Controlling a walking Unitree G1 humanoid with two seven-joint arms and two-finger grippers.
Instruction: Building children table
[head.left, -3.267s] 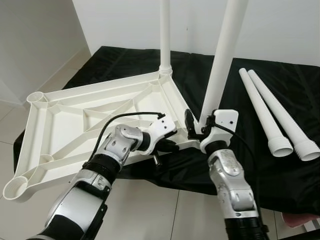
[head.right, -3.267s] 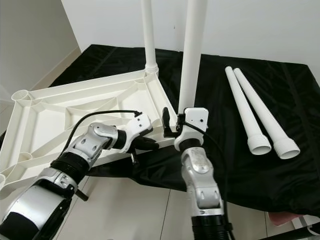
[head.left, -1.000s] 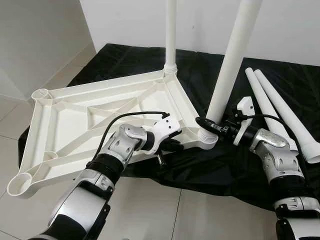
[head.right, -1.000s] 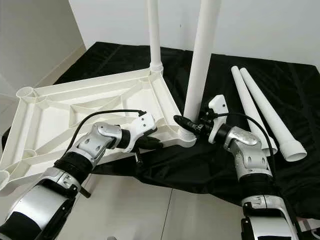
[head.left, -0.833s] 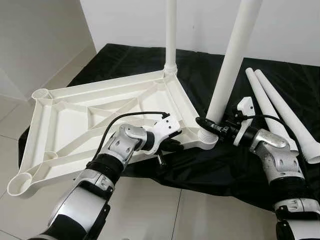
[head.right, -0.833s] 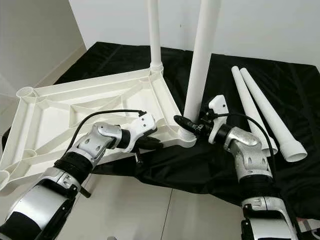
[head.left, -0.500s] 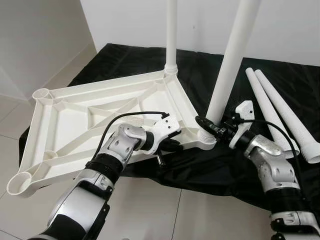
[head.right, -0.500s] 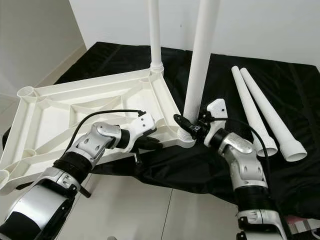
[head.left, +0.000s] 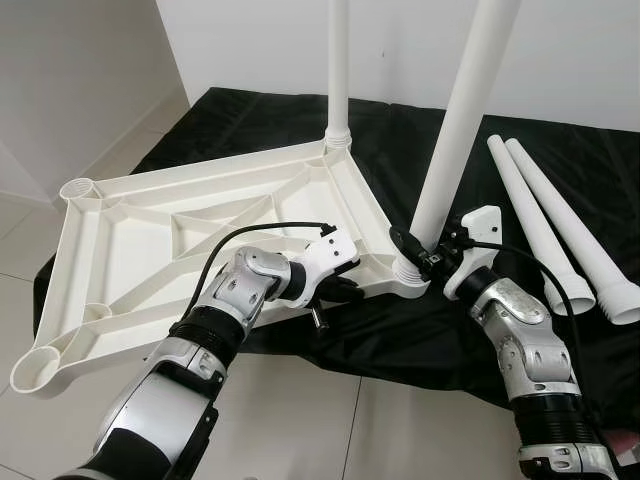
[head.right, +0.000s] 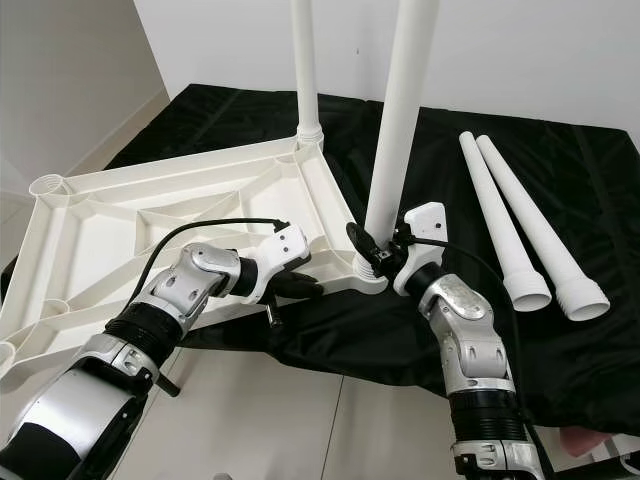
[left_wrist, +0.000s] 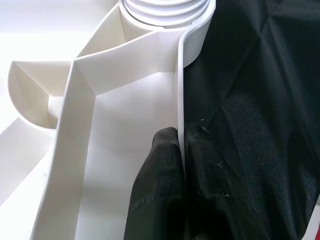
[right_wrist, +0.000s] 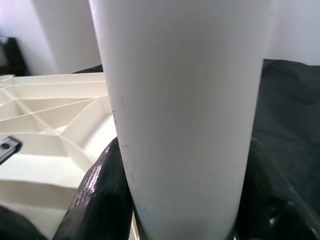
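White plastic leg (head.left: 455, 140) looks light and stiff, right gripper (head.left: 412, 252) clamped near its base, left gripper (left_wrist: 181, 150) pinching tabletop (head.left: 170, 235) rim

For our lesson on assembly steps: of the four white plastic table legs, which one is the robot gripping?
The near upright white plastic leg, standing in the white tabletop's front corner socket. The right gripper clasps its base; the far leg stands ungripped, two lie flat.

Head pair looking down on tabletop (head.left: 200, 230), wrist cameras close on it
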